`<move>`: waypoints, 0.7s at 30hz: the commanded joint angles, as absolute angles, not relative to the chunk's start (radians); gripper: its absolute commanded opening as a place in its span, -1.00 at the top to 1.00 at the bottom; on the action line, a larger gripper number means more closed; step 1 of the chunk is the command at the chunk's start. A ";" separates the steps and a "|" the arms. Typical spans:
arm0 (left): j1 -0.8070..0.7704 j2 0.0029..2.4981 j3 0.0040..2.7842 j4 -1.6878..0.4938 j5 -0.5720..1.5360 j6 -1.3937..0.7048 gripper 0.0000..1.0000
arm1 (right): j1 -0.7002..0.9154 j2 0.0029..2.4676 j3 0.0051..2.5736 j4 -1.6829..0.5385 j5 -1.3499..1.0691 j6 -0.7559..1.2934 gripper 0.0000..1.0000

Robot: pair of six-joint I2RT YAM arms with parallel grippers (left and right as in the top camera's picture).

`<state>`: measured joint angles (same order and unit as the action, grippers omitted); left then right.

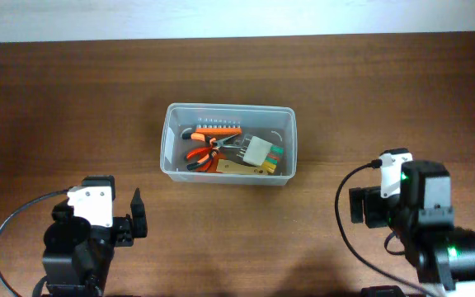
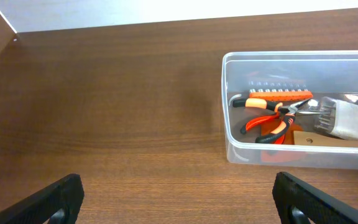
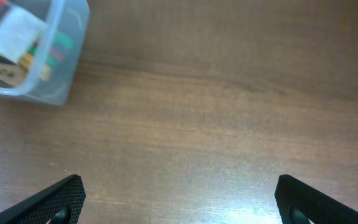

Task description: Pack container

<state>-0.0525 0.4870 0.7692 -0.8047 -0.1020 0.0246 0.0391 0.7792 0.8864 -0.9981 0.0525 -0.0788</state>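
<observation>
The clear plastic container (image 1: 171,140) stands at the table's middle. Inside lie orange-handled pliers (image 1: 203,157), an orange bit holder (image 1: 216,129), a white block (image 1: 258,149) and a tan card (image 1: 236,169). The container also shows in the left wrist view (image 2: 235,149), at the right, and its corner in the right wrist view (image 3: 67,56), at the top left. My left gripper (image 2: 179,202) is open and empty over bare wood, near and left of the container. My right gripper (image 3: 179,199) is open and empty, near and right of it.
The brown wooden table (image 1: 72,99) meets a white wall edge at the far side (image 1: 237,16). Black cables (image 1: 15,219) loop beside both arm bases near the front edge.
</observation>
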 commanded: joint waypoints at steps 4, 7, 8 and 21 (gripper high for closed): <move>-0.056 0.481 0.764 -0.805 -0.102 0.015 -0.98 | 0.041 0.459 0.783 -0.908 -0.001 -0.069 -0.97; -0.056 0.481 0.764 -0.805 -0.102 0.015 -0.98 | 0.038 0.251 0.556 -0.715 -0.028 -0.069 -0.97; -0.056 0.481 0.764 -0.805 -0.102 0.015 -0.98 | 0.038 0.218 0.512 -0.671 -0.035 -0.069 -0.97; -0.056 0.481 0.764 -0.805 -0.102 0.015 -0.98 | 0.039 0.003 0.085 -0.078 0.059 -0.073 -0.97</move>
